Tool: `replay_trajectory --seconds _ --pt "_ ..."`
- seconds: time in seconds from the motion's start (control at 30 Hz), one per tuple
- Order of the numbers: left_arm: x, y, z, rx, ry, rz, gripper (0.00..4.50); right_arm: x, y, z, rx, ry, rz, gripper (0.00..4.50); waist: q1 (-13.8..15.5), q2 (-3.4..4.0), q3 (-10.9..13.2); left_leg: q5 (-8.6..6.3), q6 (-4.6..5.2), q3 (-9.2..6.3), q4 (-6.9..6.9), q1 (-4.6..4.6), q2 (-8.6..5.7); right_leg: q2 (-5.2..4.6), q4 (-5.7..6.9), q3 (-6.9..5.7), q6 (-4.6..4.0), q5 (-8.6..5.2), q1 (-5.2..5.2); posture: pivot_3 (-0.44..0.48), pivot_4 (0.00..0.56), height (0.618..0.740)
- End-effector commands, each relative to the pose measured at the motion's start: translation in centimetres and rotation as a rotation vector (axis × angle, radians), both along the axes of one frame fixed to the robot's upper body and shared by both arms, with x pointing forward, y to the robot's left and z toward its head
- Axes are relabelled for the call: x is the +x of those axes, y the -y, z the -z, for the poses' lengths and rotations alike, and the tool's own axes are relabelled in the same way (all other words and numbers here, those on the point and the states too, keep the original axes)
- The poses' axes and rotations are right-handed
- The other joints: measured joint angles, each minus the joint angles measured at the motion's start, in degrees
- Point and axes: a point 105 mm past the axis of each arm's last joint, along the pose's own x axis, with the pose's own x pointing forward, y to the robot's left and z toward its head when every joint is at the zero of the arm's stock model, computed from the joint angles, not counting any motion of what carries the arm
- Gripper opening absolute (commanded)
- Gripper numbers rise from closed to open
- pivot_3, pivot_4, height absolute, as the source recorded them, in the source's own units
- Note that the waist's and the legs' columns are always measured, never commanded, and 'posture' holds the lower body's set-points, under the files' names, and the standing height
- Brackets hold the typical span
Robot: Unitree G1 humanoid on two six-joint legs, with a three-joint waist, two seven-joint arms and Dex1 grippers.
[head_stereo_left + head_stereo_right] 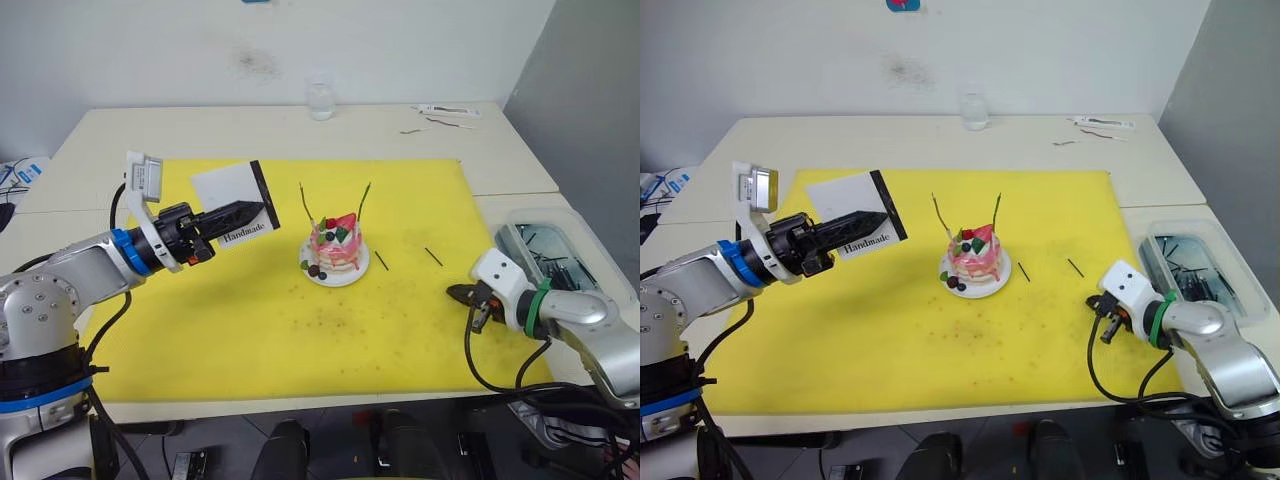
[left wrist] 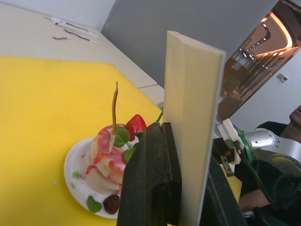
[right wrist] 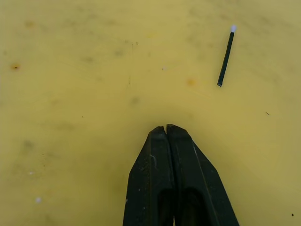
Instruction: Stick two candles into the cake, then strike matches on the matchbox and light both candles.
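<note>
2 candles [image 1: 304,203] stuck in cake [image 1: 336,250], unlit; left gripper [image 1: 248,212] clamps matchbox [image 1: 233,200]; right gripper [image 3: 166,129] closed, empty; matches [image 1: 433,256] untouched, striking and lighting left.

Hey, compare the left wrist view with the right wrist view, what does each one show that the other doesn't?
The left wrist view alone has the left gripper clamped on the matchbox, plus the cake on its plate with the golden candle standing in it, and the right gripper beyond. The right wrist view alone has one match lying flat, ahead of the right gripper's shut, empty fingers. Both share the yellow mat.
</note>
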Motion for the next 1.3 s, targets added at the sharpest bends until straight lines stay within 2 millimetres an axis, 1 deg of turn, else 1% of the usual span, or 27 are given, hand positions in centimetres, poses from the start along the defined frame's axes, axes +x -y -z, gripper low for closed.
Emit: replay_trajectory --seconds 0.03,0.07,0.1,0.2,0.23,0.43,0.47,0.6,0.7,0.77,0.8,0.87,0.93,0.97,1.17,1.2,1.23,1.3 --pt "0.0 -0.1 -1.8 -0.007 0.103 -0.009 0.01 1.4 -0.4 -3.0 0.154 0.09 0.04 0.0 0.0 -0.01 0.0 0.0 0.0 0.0 0.0 0.01 0.02 0.02 0.01 0.0 0.0 0.0 0.0 0.0 0.15 0.74" --pt "0.1 -0.2 -2.0 -0.002 0.126 -0.02 0.0 1.7 -0.6 -3.4 0.188 0.103 0.045 0.4 -0.1 -0.01 0.0 0.0 0.0 0.0 0.0 0.01 0.02 0.04 0.02 0.0 -0.01 0.01 0.0 0.0 0.15 0.74" --pt "0.3 -0.2 -2.2 0.008 0.151 -0.034 0.0 2.1 -0.8 -3.6 0.206 0.117 0.049 0.64 -0.2 -0.01 0.0 0.0 0.0 0.0 0.0 0.02 0.02 0.04 0.03 0.01 -0.01 0.01 -0.01 0.0 0.15 0.74" --pt "0.6 -0.3 -2.7 0.013 0.205 -0.058 0.0 3.4 -1.0 -3.7 0.233 0.165 0.083 1.63 -0.2 -0.01 0.0 0.0 0.0 0.01 -0.01 0.05 0.04 0.07 0.04 0.02 -0.03 0.01 0.0 0.0 0.15 0.74" --pt "0.6 -0.2 -2.8 0.01 0.214 -0.057 0.0 3.9 -1.1 -3.6 0.24 0.179 0.1 2.07 -0.1 -0.01 0.0 0.0 0.0 0.0 -0.01 0.05 0.04 0.07 0.03 0.01 -0.03 0.01 0.0 0.0 0.15 0.74" --pt "0.6 0.1 -3.3 -0.016 0.211 -0.049 0.0 5.8 -1.8 -3.3 0.286 0.227 0.166 4.32 -0.2 -0.01 0.0 0.01 -0.01 0.01 -0.01 0.0 0.03 0.06 0.02 0.04 -0.04 0.01 -0.02 0.0 0.15 0.74" --pt "0.7 0.0 -3.2 -0.015 0.213 -0.065 0.0 5.9 -2.0 -3.1 0.3 0.221 0.171 4.45 -0.2 -0.01 0.0 0.01 -0.01 0.03 -0.01 0.02 0.03 0.06 0.04 0.06 -0.04 0.02 -0.02 0.0 0.15 0.74" --pt "0.8 -0.1 -3.2 -0.036 0.205 -0.074 0.0 6.4 -2.6 -2.1 0.318 0.192 0.204 4.45 -0.2 -0.01 0.0 0.01 -0.01 0.0 0.0 0.04 0.05 0.07 0.08 0.04 -0.04 0.02 -0.01 0.0 0.15 0.74" --pt "0.6 -0.1 -3.1 -0.034 0.199 -0.067 0.0 6.2 -3.1 -1.4 0.331 0.147 0.204 4.45 -0.2 -0.01 0.0 0.01 -0.01 0.02 0.01 0.05 0.04 0.07 0.09 0.06 -0.05 0.02 -0.02 0.0 0.15 0.74" --pt "0.5 -0.1 -3.0 -0.029 0.196 -0.068 0.0 6.0 -3.0 -0.7 0.303 0.125 0.212 4.45 -0.2 0.0 0.0 0.01 -0.01 0.02 0.01 0.05 0.04 0.07 0.1 0.06 -0.05 0.02 -0.02 0.0 0.15 0.74" --pt "0.4 -0.1 -3.0 -0.028 0.195 -0.069 0.0 6.0 -2.8 -0.5 0.289 0.121 0.221 4.29 -0.2 0.0 0.0 0.01 -0.01 0.02 0.01 0.05 0.04 0.07 0.1 0.06 -0.05 0.02 -0.02 0.0 0.15 0.74" --pt "0.3 -0.1 -3.1 -0.026 0.194 -0.069 0.0 6.0 -2.6 -0.2 0.292 0.109 0.245 3.84 -0.2 -0.01 0.0 0.01 0.0 0.02 0.01 0.06 0.04 0.07 0.1 0.06 -0.05 0.02 -0.01 0.0 0.15 0.74" --pt "0.3 0.0 -3.2 -0.025 0.194 -0.069 0.0 6.1 -2.4 0.0 0.299 0.105 0.264 3.18 -0.2 0.0 0.0 0.01 0.0 0.02 0.02 0.06 0.04 0.07 0.11 0.06 -0.05 0.03 0.0 0.0 0.15 0.74" --pt "0.4 0.0 -3.3 -0.024 0.195 -0.07 0.0 6.2 -2.4 0.0 0.308 0.103 0.268 2.73 -0.2 -0.01 0.0 0.01 0.0 0.02 0.03 0.08 0.03 0.07 0.12 0.06 -0.05 0.03 0.01 0.0 0.15 0.74" --pt "0.7 0.3 -3.7 -0.029 0.196 -0.083 0.0 6.3 -2.7 0.2 0.348 0.095 0.276 0.59 -0.2 0.0 0.0 0.01 0.01 0.02 0.05 0.17 0.04 0.08 0.17 0.06 -0.06 0.04 0.07 0.0 0.15 0.74" --pt "0.6 0.4 -3.7 -0.03 0.196 -0.083 0.0 6.2 -2.6 0.2 0.348 0.096 0.279 0.17 -0.2 0.0 0.0 0.01 0.01 0.02 0.05 0.19 0.04 0.08 0.18 0.08 -0.06 0.04 0.08 0.0 0.15 0.74" --pt "0.6 0.5 -3.7 -0.031 0.197 -0.082 0.0 6.2 -2.5 0.2 0.353 0.101 0.281 0.04 -0.2 -0.01 0.0 0.01 0.01 0.03 0.05 0.21 0.04 0.08 0.19 0.09 -0.06 0.04 0.08 0.0 0.15 0.74" --pt "0.5 0.7 -3.7 -0.036 0.198 -0.08 0.0 6.2 -2.4 0.1 0.362 0.106 0.286 0.04 -0.2 0.0 0.0 0.01 0.01 0.03 0.05 0.21 0.04 0.08 0.18 0.08 -0.06 0.04 0.09 0.0 0.15 0.74"
